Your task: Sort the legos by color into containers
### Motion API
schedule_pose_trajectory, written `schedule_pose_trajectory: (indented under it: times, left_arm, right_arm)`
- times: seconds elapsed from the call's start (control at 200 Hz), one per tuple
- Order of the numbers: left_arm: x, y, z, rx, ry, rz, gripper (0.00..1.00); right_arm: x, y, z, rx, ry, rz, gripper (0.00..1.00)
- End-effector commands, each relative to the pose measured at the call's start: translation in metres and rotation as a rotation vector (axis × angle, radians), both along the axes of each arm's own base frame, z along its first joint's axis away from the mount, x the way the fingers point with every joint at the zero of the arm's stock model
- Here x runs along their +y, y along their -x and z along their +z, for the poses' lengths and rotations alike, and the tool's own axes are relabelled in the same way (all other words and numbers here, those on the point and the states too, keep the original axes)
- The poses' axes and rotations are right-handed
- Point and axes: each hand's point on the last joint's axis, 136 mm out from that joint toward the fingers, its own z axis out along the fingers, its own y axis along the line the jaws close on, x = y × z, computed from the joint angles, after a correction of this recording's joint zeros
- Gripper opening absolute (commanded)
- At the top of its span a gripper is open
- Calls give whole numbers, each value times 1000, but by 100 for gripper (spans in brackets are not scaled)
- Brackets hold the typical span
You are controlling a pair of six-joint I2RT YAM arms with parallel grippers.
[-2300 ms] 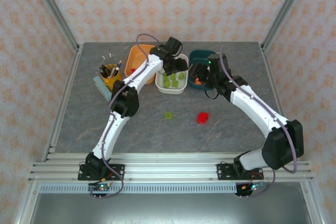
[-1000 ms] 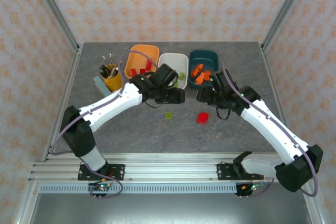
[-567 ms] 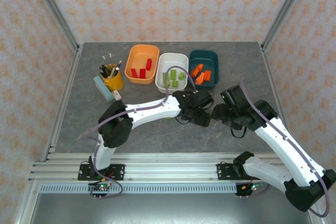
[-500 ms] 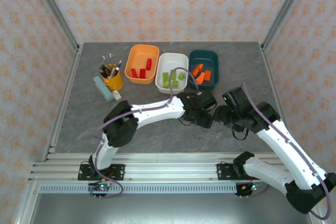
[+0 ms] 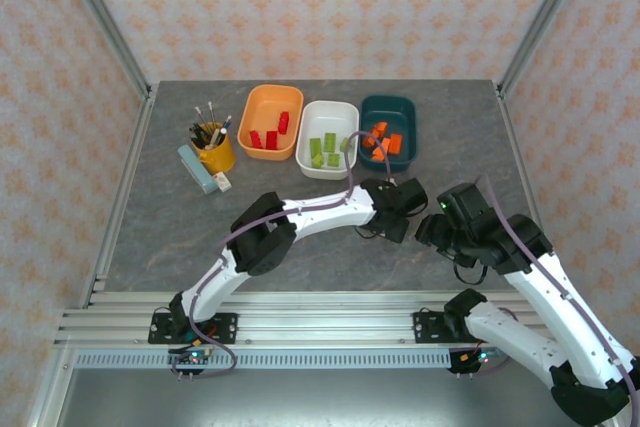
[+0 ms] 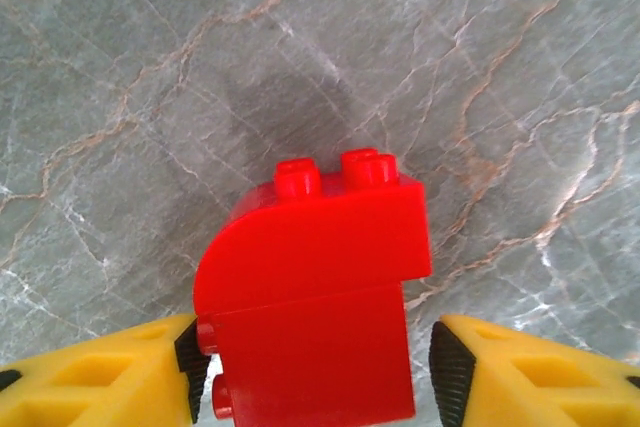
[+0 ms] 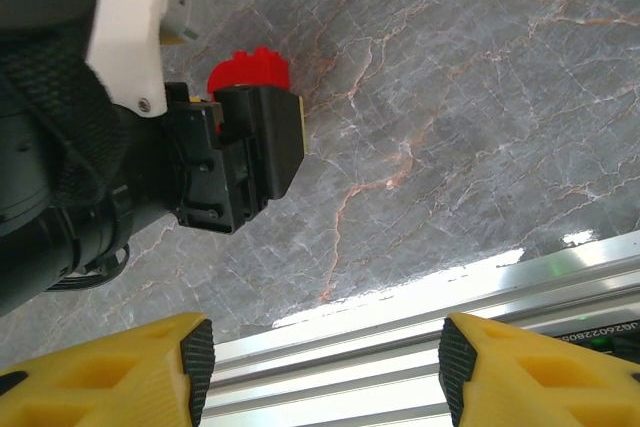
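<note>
Now that the left arm has swung over from the tubs, the left claw straddles the loose red lego.
It sits low on the grey surface with its fingers apart, one pad against the brick and the other just clear, so nothing is pinched yet. The right claw, drawn back from the teal tub, hangs spread wide nearby. Closing and carrying to the orange tub, where reds lie, looks like the next step.
</note>
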Motion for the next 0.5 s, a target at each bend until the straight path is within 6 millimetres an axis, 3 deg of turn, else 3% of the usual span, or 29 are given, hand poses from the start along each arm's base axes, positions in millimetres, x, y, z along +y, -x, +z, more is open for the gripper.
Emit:
schedule_pose_trajectory:
  times: [0.0, 0.26, 0.385, 0.495]
  left_arm:
    - [4, -2, -1, -26, -51, -7, 57]
    - [9, -5, 0, -50, -73, -11, 34]
    - [14, -5, 19, -70, -52, -2, 31]
    - [26, -6, 48, -85, -18, 28, 31]
  right_arm:
    - [-5, 1, -2, -4, 17, -20, 63]
    - [-3, -8, 4, -48, 6, -39, 62]
    - [0, -15, 10, -82, -9, -37, 62]
    - [8, -28, 22, -148, -44, -22, 62]
